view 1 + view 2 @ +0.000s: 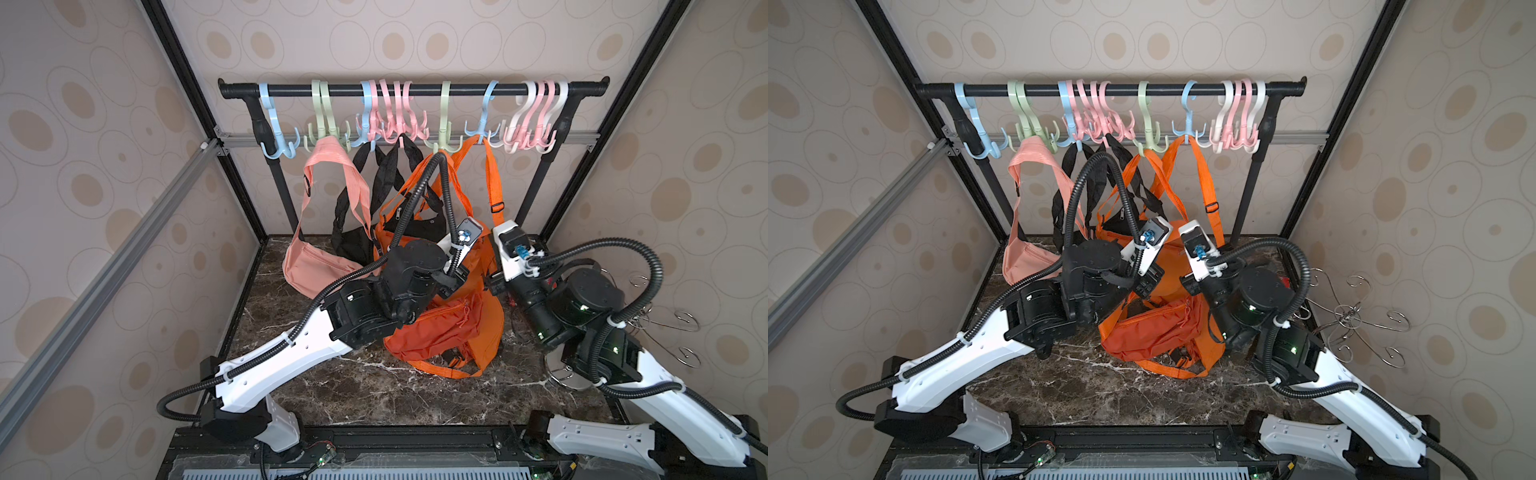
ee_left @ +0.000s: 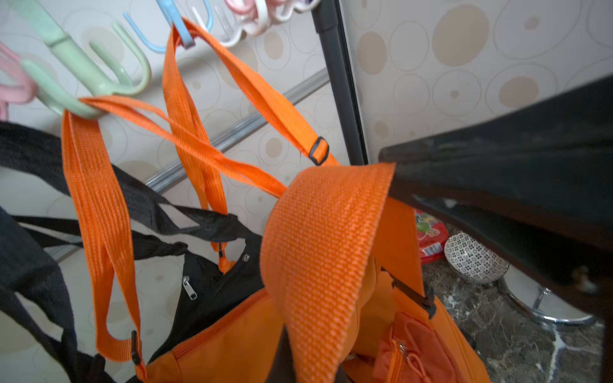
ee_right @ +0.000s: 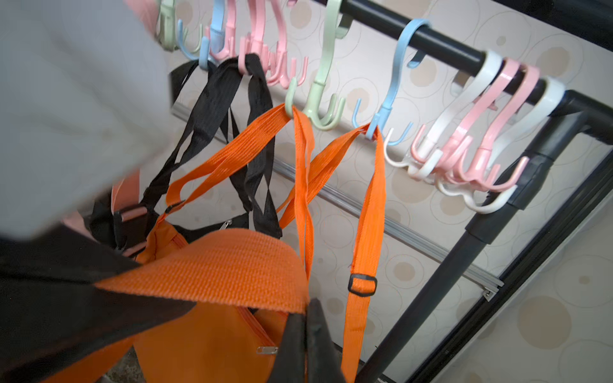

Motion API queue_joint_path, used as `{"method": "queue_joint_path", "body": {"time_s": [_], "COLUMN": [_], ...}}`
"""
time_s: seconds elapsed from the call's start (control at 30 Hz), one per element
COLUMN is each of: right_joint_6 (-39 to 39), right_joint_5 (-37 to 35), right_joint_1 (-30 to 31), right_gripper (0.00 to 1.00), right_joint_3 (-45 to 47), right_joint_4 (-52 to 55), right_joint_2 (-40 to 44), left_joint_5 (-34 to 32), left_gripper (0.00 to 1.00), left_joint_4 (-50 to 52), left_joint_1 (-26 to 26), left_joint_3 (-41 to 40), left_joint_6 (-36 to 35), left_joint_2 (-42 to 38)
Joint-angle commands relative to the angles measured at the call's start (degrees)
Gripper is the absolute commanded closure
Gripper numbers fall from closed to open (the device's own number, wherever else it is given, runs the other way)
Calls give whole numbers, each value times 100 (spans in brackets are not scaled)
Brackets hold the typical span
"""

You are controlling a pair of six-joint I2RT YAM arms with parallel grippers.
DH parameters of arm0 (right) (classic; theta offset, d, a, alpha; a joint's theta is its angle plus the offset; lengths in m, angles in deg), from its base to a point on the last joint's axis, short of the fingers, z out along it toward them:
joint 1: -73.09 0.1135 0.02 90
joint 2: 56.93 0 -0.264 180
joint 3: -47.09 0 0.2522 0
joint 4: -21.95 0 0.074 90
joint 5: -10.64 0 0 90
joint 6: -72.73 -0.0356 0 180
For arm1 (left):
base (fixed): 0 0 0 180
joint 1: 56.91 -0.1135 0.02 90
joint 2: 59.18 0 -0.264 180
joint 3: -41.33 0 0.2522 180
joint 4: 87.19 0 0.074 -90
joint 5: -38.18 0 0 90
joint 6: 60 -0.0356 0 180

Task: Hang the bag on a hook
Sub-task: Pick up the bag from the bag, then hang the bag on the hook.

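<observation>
We are looking down, in both top views, on a dark marble table (image 1: 374, 395) filling the lower ctr of the frame. A black rack (image 1: 428, 89) is standing at the table's far edge, its rail running across the upper third w/ pastel hooks (image 1: 322, 116) dangling along it in blue, green, pink & white. The left arm (image 1: 299, 357) is reaching in from the btm left corner and the right arm (image 1: 681, 411) from the btm right; they are meeting at mid-frame.

Bags are hanging below the rail: a pink bag (image 1: 316, 266) left of ctr, black bags (image 1: 353, 245) just beside it, and other orange straps (image 1: 493, 183) looping over a green hook (image 1: 444, 120) and a blue hook (image 1: 483, 120) right of ctr. The orange bag (image 1: 440, 332) is held up off the table by its strap at ctr frame, under the meeting arms, not yet hanging.

Its wide orange strap (image 2: 318, 265) is arching upward btwn the two tools, looming large in both wrist views. The left gripper (image 2: 282, 351) is clamping tight on the webbing. The right gripper (image 3: 306, 326) is likewise pinching the strap's edge, fingers pressed together on it. The two are sitting just beside each other. A thin wire stand (image 1: 1350, 318) is resting at mid-right.
</observation>
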Motion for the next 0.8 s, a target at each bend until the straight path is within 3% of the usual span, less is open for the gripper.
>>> {"method": "queue_joint_path", "body": {"time_s": [0.0,0.13,0.2,0.4,0.53,0.7,0.73,0.77], "right_joint_6": [-158,-268,-372,-614,-720,-942,-937,-929], "right_joint_5": [87,503,674,1158,1427,1880,1934,1991], "right_joint_1": [-353,-923,-1225,-1949,-2440,-3042,-3103,-3169], "right_gripper": [100,100,100,100,100,100,100,100], "right_joint_3": [-788,-1933,-2414,-3195,-3636,-4462,-4712,-4955], "right_joint_4": [195,628,871,1204,1273,1544,1648,1768], "right_joint_2": [-255,-896,-1147,-1506,-1752,-2154,-2271,-2387], "left_joint_5": [176,569,676,1282,1821,1983,1979,1974], "left_gripper": [100,100,100,100,100,100,98,89], "left_joint_4": [443,1404,1435,-212,-638,-583,-607,-650], "left_joint_1": [-135,-459,-660,-1142,-1141,-1135,-1130,-1126], "left_joint_3": [1341,4166,4745,2827,3093,3821,3778,3681], "left_joint_6": [-158,-150,-98,196,7,29,46,51], "left_joint_2": [401,1943,2366,1800,2149,2628,2615,2574]}}
